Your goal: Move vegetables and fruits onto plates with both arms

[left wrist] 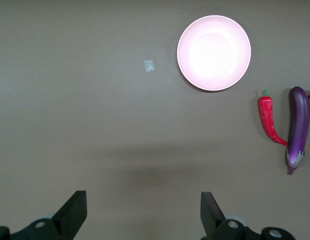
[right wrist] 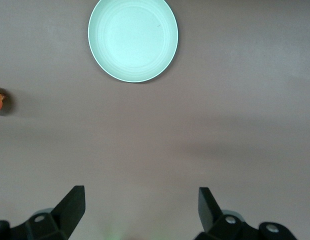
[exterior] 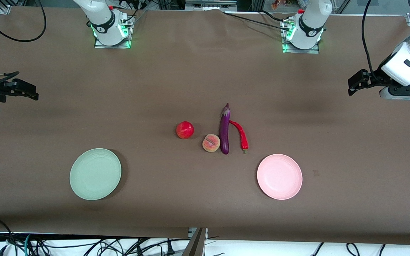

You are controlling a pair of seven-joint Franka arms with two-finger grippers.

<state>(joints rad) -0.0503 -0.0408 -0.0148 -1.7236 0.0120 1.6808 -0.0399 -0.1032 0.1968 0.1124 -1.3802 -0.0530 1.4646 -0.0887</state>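
Both arms wait at the table's ends, nothing transferred. The left gripper (exterior: 355, 82) hangs over bare table at the left arm's end, fingers spread wide and empty; the right gripper (exterior: 27, 93) hangs likewise at the right arm's end, released and empty.

All four items lie together at mid-table, well apart from either gripper. The eggplant (exterior: 224, 129) lies with its long axis running from the robots' bases toward the front camera, cap toward the bases. The chili (exterior: 240, 135) lies just beside it on the left arm's side, its thin tip apparently touching the eggplant, though contact is not certain. The peach (exterior: 211, 143) sits against the eggplant on the right arm's side; the apple (exterior: 184, 129) stands apart, nearer the right arm.

The pink plate (exterior: 279, 176) and green plate (exterior: 95, 174) are both empty and nearer the front camera than the produce.

Judgement: chili and eggplant fall to the left arm, apple and peach to the right. A grasp should close across the eggplant's width.
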